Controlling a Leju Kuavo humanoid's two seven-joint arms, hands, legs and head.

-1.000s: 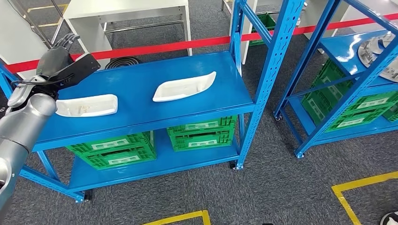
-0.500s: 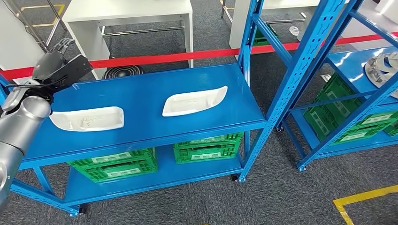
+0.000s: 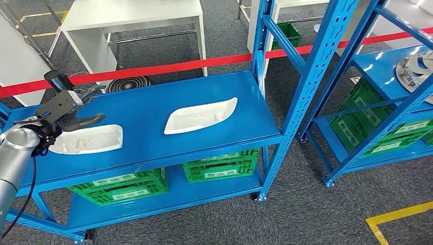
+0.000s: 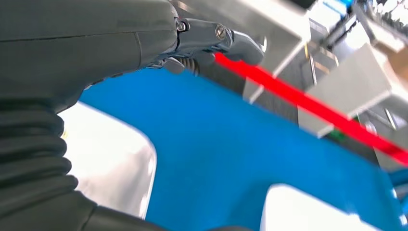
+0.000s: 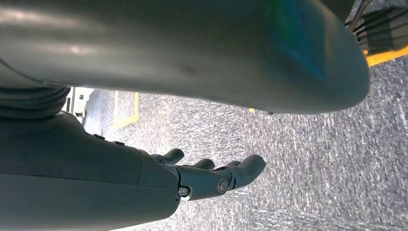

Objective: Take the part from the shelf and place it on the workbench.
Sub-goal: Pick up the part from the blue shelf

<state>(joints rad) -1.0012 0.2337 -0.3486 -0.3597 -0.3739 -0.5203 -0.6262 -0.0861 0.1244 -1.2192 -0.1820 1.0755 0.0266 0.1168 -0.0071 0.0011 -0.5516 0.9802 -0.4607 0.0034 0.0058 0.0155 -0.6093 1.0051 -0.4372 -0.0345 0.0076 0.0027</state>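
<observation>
White plastic, the nearer part (image 3: 86,140) lies on the blue shelf (image 3: 148,109), long axis running nine to three o'clock. Left hand (image 3: 65,113) hovers open just above its nine o'clock end, fingers spread, holding nothing. Another part (image 3: 200,116) rests well apart toward three o'clock. Right hand (image 5: 202,175) hangs loosely open over carpet, farther off.

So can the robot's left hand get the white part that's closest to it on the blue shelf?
Probably yes. The left hand hangs open right over that white part's near end, with nothing in between.
</observation>
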